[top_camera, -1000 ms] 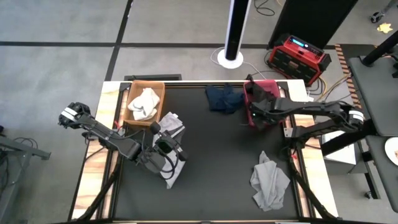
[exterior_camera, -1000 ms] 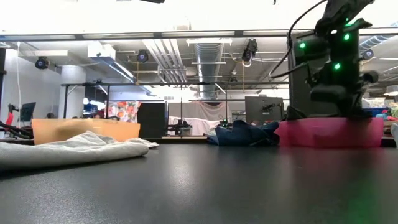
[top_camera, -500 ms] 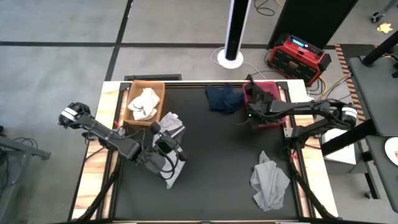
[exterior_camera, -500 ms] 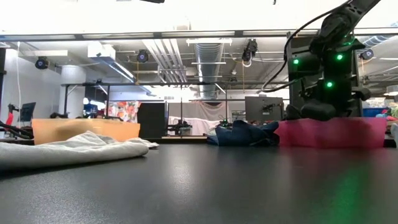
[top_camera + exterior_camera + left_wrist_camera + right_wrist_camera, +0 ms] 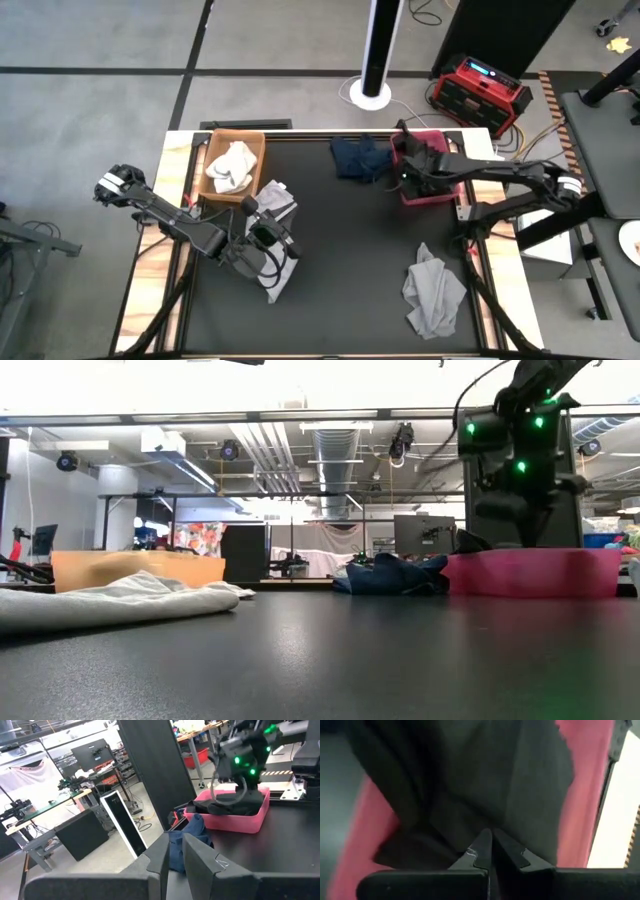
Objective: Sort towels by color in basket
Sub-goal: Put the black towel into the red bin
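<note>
**Right end effector over pink bin, tips together**

I see right end effector [image 5: 489, 851] pressed together above the black towel [image 5: 470, 785] in the pink bin [image 5: 432, 190], 1 o'clock corner. Navy towel [image 5: 358, 157] lies just beside it. Left end effector [image 5: 174, 855] nearly closed, empty, near the white towel [image 5: 275, 205]. Grey towel [image 5: 432, 292] at 5 o'clock; tabletop [image 5: 350, 260] centre open.

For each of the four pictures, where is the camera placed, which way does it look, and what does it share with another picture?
High view: above the table, looking straight down; both arms, left hand, right hand.
Low view: at tabletop height, looking level across; one arm above the pink basket.
Left wrist view: on the left arm, looking past its fingers toward the pink basket and navy towel.
Right wrist view: on the right arm, looking down onto a black towel in the pink basket.
Shared: every view shows the pink basket.
</note>
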Robot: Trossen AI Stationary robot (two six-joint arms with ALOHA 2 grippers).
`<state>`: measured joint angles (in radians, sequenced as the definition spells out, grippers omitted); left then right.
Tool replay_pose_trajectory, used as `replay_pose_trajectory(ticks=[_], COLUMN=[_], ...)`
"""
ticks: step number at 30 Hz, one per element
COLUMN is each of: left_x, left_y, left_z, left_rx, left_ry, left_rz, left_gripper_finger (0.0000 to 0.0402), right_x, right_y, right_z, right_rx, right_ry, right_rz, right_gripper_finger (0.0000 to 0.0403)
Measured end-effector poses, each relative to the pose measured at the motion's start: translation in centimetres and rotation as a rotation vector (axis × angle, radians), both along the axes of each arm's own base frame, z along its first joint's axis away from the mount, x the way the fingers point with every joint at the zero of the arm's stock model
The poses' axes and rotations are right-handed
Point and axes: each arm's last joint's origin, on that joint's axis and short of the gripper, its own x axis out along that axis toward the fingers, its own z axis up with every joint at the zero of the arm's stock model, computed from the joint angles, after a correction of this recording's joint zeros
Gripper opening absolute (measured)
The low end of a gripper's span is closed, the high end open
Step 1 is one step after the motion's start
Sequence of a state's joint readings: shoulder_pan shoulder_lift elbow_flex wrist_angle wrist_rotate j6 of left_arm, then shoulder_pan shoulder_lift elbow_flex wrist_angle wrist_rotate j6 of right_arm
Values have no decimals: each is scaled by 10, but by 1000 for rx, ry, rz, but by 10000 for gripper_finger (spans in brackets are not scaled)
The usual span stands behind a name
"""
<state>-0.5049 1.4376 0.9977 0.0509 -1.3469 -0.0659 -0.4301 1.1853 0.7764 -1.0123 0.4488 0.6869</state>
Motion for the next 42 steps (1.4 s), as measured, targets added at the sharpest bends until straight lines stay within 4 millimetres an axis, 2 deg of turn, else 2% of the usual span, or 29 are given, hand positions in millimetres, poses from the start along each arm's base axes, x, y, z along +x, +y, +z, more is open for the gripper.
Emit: replay_pose_trajectory(ticks=[6,10,14,24,36,42], left_x=[0,0,0,0,0,0], left_y=[0,0,0,0,0,0], left_z=[0,0,0,0,0,0], left_rx=[0,0,-3,-8,-9,-9], left_ry=[0,-1,-4,-10,-11,-11], left_rz=[1,1,1,2,2,2], left_gripper_finger=[38,38,38,38,38,38], right_x=[14,27,31,30,38,40], right_y=[-7,-15,-22,-34,-38,-43], right_z=[20,25,22,-10,-46,-58], right_rx=[-85,-177,-194,-139,-120,-117], right_ry=[-116,-191,-196,-84,-55,-53], right_rz=[86,144,135,107,108,86], right_gripper_finger=[9,9,9,9,9,9])
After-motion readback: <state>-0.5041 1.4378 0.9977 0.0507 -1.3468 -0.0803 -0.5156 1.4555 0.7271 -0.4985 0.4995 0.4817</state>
